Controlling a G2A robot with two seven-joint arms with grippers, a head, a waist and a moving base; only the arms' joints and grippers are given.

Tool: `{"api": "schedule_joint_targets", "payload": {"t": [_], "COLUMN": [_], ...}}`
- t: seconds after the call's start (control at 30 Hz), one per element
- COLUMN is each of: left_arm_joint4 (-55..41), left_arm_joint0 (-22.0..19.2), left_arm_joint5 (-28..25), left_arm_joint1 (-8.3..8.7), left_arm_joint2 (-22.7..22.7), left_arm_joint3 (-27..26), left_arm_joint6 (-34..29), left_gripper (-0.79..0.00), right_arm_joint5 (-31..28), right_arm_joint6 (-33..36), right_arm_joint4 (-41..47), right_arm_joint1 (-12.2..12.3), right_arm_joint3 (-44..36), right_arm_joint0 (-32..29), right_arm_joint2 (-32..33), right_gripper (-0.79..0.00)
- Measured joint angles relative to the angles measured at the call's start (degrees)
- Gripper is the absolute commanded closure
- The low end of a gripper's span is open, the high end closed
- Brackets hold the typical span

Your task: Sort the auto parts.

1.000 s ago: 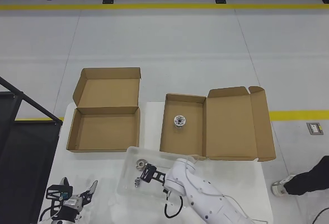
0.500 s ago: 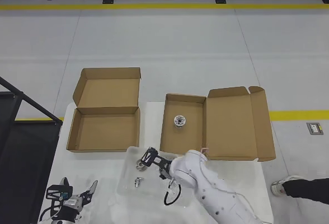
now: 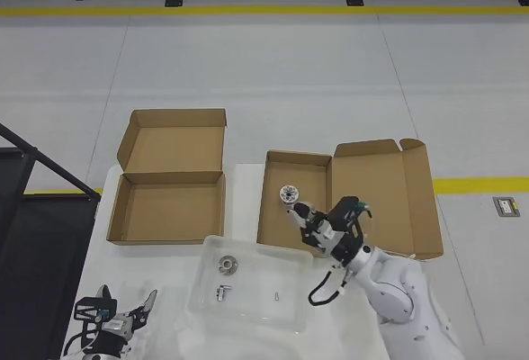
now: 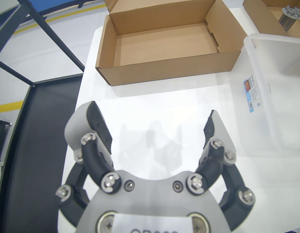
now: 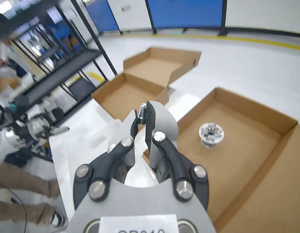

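Sorting midway
Right hand (image 5: pixel 142 116) clamps small threaded steel bolt (image 5: pixel 142 112); left hand (image 4: pixel 153 122) gapes; three metal parts (image 3: pixel 227 264) wait in clear plastic bin (image 3: pixel 251 279).

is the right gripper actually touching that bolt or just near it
Touching. In the right wrist view the fingers of the right gripper pinch the bolt, with no gap on either side.
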Motion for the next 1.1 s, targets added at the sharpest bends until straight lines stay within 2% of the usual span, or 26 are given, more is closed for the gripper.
{"api": "schedule_joint_targets", "payload": {"t": [0.13, 0.23, 0.47, 0.7, 0.8, 0.9, 1.0, 1.1], "left_arm_joint4": [0.0, 0.0, 0.0, 0.0, 0.0, 0.0, 0.0, 0.0], "left_arm_joint0": [0.0, 0.0, 0.0, 0.0, 0.0, 0.0, 0.0, 0.0], "left_arm_joint5": [0.0, 0.0, 0.0, 0.0, 0.0, 0.0, 0.0, 0.0], "left_arm_joint1": [0.00, 0.00, 0.00, 0.00, 0.00, 0.00, 0.00, 0.00], "left_arm_joint2": [0.0, 0.0, 0.0, 0.0, 0.0, 0.0, 0.0, 0.0], "left_arm_joint3": [0.0, 0.0, 0.0, 0.0, 0.0, 0.0, 0.0, 0.0], "left_arm_joint6": [0.0, 0.0, 0.0, 0.0, 0.0, 0.0, 0.0, 0.0], "left_gripper": [-0.785, -0.785, -0.785, -0.785, -0.785, -0.785, -0.785, -0.785], "right_arm_joint5": [-10.9, -18.4, -18.8, -18.8, -18.8, -17.4, -12.8, -8.4], "right_arm_joint6": [-10.1, -14.2, -19.3, -21.0, -18.2, -12.3, -4.1, 5.5], "right_arm_joint4": [8.3, 13.7, 23.4, 19.7, 14.1, 8.0, 4.5, 4.6], "right_arm_joint1": [0.5, 0.9, 2.9, 6.0, 7.1, 7.5, 7.3, 6.7], "right_arm_joint3": [8.2, 15.1, 19.3, 19.9, 21.7, 23.2, 23.4, 24.5], "right_arm_joint0": [3.5, 7.5, 12.6, 14.5, 16.2, 18.8, 21.6, 24.9], "right_arm_joint2": [3.3, 4.1, -1.0, -4.8, -5.7, -6.9, -9.9, -13.7], "right_gripper": [0.000, 0.000, 0.000, 0.000, 0.000, 0.000, 0.000, 0.000]}}
